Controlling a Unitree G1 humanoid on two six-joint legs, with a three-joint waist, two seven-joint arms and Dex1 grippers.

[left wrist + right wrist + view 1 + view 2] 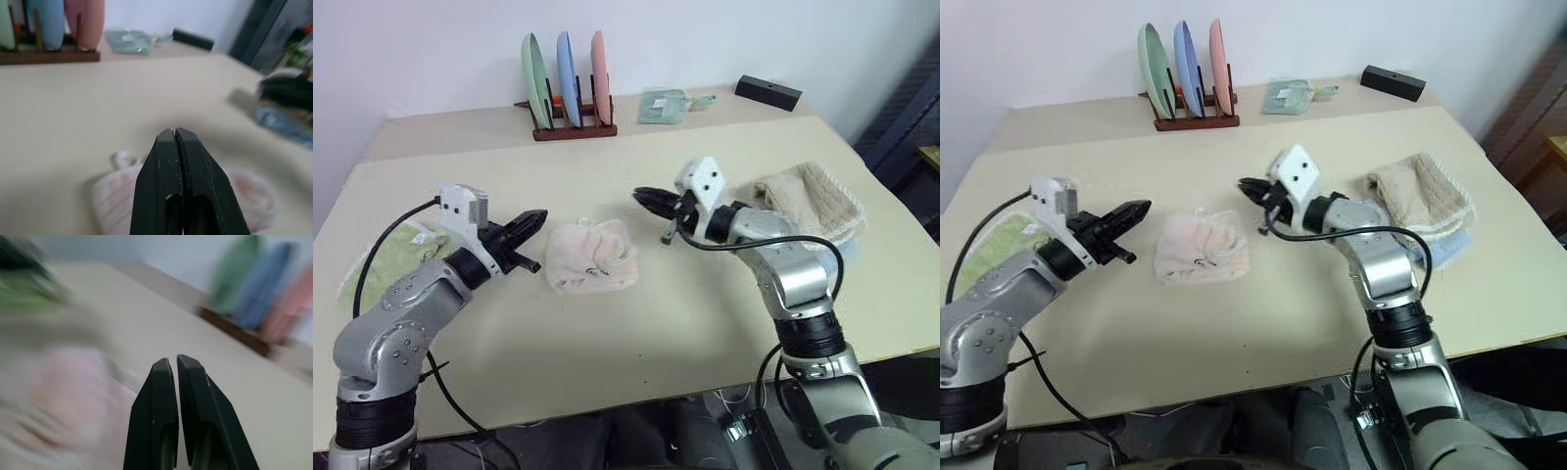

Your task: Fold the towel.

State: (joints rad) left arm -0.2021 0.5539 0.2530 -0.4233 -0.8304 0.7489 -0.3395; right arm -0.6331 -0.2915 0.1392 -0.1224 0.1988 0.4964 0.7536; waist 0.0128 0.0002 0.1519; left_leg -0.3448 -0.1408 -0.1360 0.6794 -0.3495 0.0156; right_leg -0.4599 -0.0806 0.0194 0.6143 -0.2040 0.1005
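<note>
The left gripper (532, 221) is hovering closed and empty just beside the towel (591, 256); the towel is lying bundled on the table (636, 323) between both arms, apparently folded; the right gripper (647, 199) is hanging closed, holding nothing.

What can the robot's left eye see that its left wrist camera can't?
Left eye: the left arm and the light green towel.
Left wrist: the left gripper's closed black fingers close up.
Both: the right gripper, part of the beige towel, the pink towel bunched up on the table, the plate rack and the black box.
</note>
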